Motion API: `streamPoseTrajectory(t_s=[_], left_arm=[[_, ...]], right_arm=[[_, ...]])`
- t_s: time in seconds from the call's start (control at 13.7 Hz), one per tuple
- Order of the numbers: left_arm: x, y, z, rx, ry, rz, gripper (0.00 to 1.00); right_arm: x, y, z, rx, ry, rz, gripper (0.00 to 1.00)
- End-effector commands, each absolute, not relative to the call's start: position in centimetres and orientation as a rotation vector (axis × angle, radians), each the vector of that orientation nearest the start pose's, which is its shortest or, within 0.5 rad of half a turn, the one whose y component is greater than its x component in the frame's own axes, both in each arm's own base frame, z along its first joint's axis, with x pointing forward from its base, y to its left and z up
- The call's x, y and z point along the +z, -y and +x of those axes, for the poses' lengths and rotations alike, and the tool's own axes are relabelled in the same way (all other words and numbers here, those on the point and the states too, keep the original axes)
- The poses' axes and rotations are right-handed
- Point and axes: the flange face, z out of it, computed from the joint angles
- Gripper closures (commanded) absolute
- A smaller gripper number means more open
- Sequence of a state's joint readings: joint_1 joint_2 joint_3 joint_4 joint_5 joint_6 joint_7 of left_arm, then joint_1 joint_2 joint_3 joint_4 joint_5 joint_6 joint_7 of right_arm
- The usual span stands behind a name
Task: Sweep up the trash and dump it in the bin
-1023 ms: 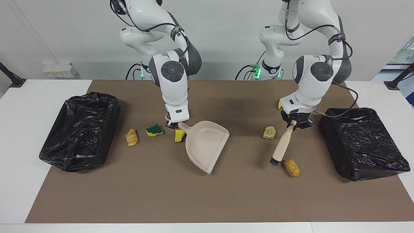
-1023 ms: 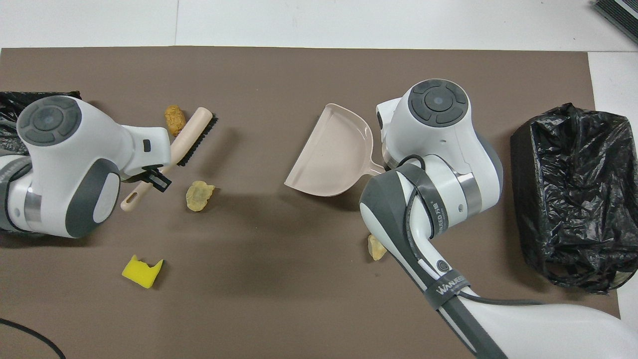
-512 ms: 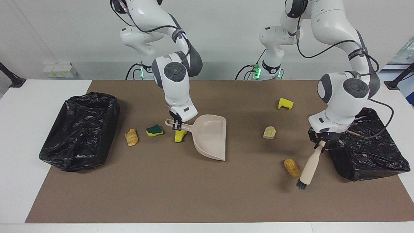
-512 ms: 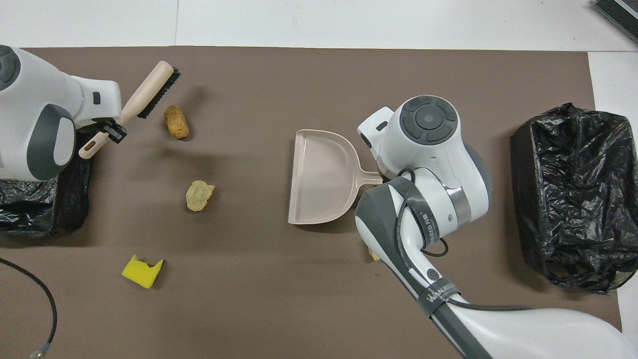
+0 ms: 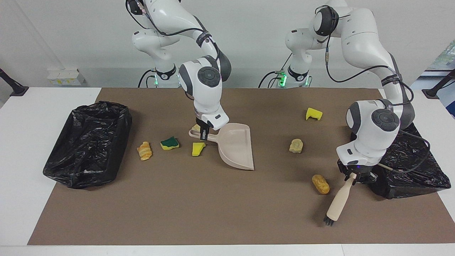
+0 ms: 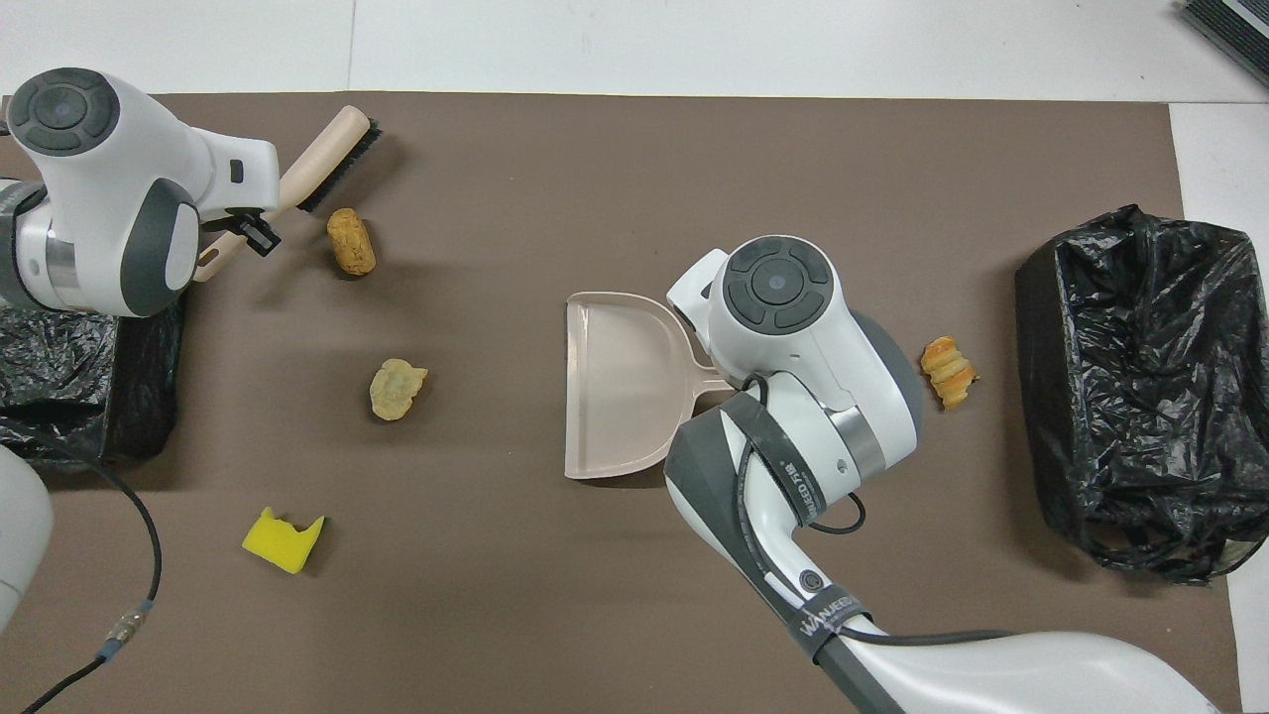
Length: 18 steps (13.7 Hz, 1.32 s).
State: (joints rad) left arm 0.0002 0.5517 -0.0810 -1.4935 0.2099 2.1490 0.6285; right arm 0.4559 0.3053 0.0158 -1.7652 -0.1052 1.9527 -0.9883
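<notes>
1. Left gripper (image 5: 354,175) pinches the handle of the beige brush (image 5: 338,201), which slants down so its black bristles hover above the brown mat (image 5: 177,213), just beside the orange bread-like lump (image 5: 320,184) and by the black-lined bin (image 5: 408,167) at the left arm's end.
2. Right gripper (image 5: 203,132) is clamped on the handle of the beige dustpan (image 5: 235,145), whose open mouth faces the left arm's end of the table; the pan looks empty.
3. Trash is scattered on the mat: a tan lump (image 5: 296,145) and a notched yellow sponge chunk (image 5: 314,113) between dustpan and brush; a yellow sponge wedge (image 5: 197,148), a green-and-yellow sponge (image 5: 169,143) and a croissant-like bit (image 5: 144,150) toward the other black-lined bin (image 5: 89,142); one more small piece (image 5: 196,127) sits by the dustpan handle.
4. Judging by this, the sweeping step is just starting: nothing is collected yet.
5. Next, the brush probably needs to push the orange lump toward the dustpan mouth, with the pan edge flat on the mat.
6. Readable writing: the band on the right arm seems to read "WANJEED" (image 6: 829,617); I am not sure of it.
</notes>
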Motion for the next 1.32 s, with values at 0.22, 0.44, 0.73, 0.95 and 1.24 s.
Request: streamPoseTrajectory(t_s=[0.22,0.44,0.73,0.95,1.24], left_arm=[[36.0,3.6,65.8,0.183,-1.193,-2.746,1.00],[34.5,4.5,61.0,0.295,-1.212,-2.749,1.00],[34.3,7.1,53.8,0.397,-1.223,-2.733,1.00],[33.7,11.0,50.3,0.459,-1.125,-2.735,1.00],[33.8,16.3,47.4,0.474,-1.062,-2.734,1.00]], right_arm=[[38.2,-27.2,54.6,0.287,2.225,-2.307,1.00],[38.1,-27.1,54.6,0.291,2.248,-2.280,1.00],[37.8,-27.0,54.5,0.295,2.248,-2.278,1.00],[37.7,-26.8,54.5,0.293,2.245,-2.281,1.00],[37.5,-26.7,54.4,0.295,2.244,-2.281,1.00]])
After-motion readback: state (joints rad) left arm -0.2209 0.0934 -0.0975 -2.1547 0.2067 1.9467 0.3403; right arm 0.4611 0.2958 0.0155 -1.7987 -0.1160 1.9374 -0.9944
